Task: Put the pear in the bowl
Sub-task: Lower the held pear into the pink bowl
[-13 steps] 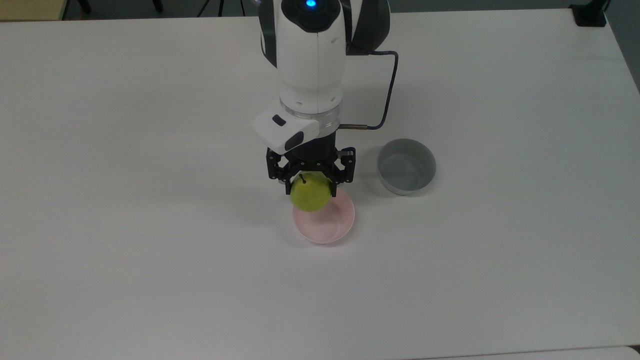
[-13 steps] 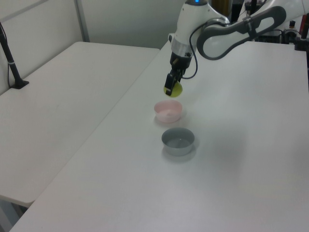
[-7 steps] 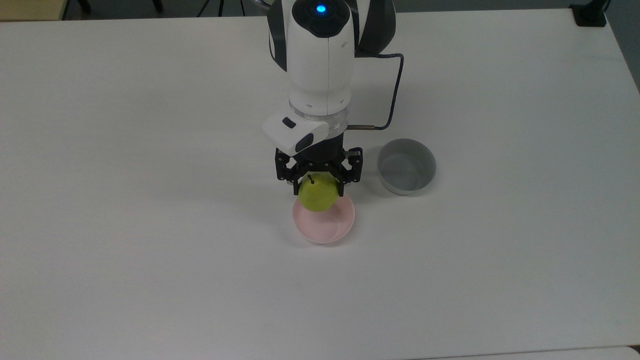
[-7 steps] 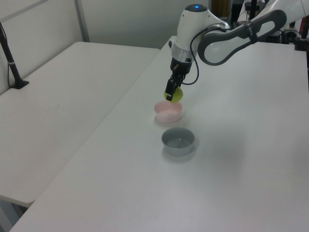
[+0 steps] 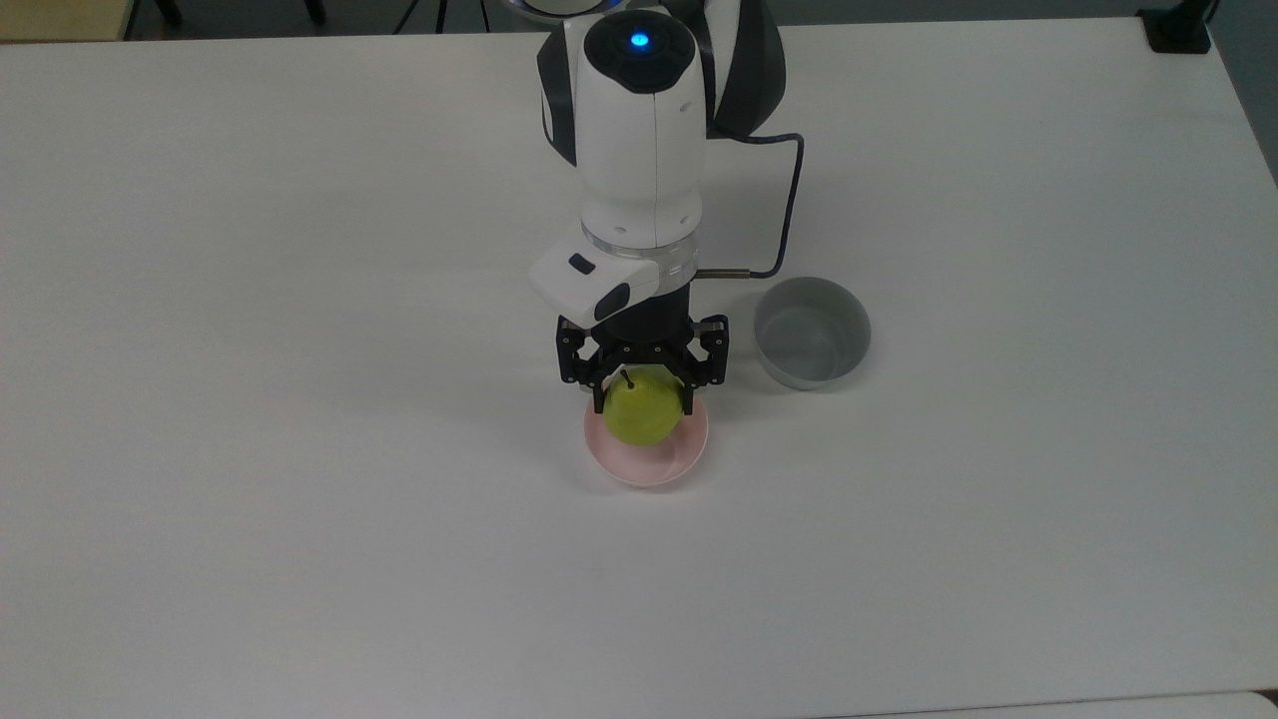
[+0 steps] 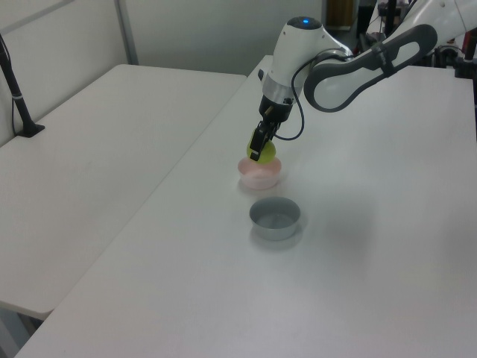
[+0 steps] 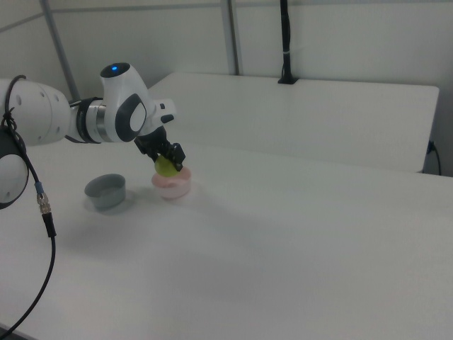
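Since a second ago tool (image 5: 644, 391) and pear (image 5: 640, 413) shifted toward frame bottom in top view, now over the pink bowl (image 5: 654, 461) at frame centre. Fingers clamped on pear, stem up; pear sits low at bowl's rim in left view. Grey bowl (image 5: 811, 333) stands right of it on white desk (image 5: 300, 399)

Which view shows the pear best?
The top view: the pear sits large between the gripper fingers, stem visible, over the pink bowl. In the left and right views it is a small yellow-green patch partly behind the gripper.
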Robot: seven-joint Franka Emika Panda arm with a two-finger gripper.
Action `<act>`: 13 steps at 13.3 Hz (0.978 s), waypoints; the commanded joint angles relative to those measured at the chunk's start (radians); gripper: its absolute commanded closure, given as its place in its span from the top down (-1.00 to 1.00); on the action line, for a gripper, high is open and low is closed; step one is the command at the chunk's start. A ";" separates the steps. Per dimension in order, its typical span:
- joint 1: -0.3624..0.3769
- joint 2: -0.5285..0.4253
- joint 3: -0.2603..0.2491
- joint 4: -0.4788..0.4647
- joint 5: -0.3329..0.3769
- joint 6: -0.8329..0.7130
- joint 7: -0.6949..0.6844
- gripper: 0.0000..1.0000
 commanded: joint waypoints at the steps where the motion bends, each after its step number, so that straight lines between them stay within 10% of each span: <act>1: 0.005 -0.002 -0.004 -0.022 -0.022 0.030 0.023 0.19; 5: 0.003 0.001 -0.004 -0.019 -0.021 0.029 0.024 0.93; 13: -0.005 -0.080 -0.010 -0.014 -0.016 -0.106 0.015 1.00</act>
